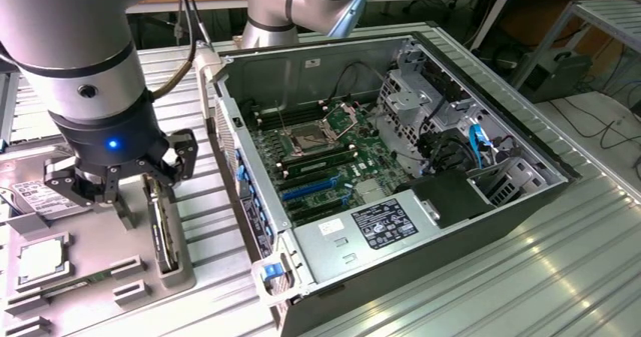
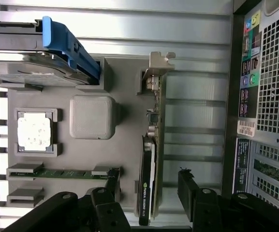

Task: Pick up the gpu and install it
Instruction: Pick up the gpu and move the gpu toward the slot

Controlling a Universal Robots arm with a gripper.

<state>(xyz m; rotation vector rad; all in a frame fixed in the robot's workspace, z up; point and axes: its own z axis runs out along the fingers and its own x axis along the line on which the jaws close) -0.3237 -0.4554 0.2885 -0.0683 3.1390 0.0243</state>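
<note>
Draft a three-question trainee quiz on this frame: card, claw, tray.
1. True or false: the claw is open and holds nothing.
2. Which also sits in the gray tray with the gpu? A) CPU chip B) fan C) screwdriver
3. Fill in: the gpu stands on its ___ in the tray, not yet in the computer case.
Key: 1 true; 2 A; 3 edge.

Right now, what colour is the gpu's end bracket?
Silvery; the gpu bracket shows best in the wrist view.
</note>
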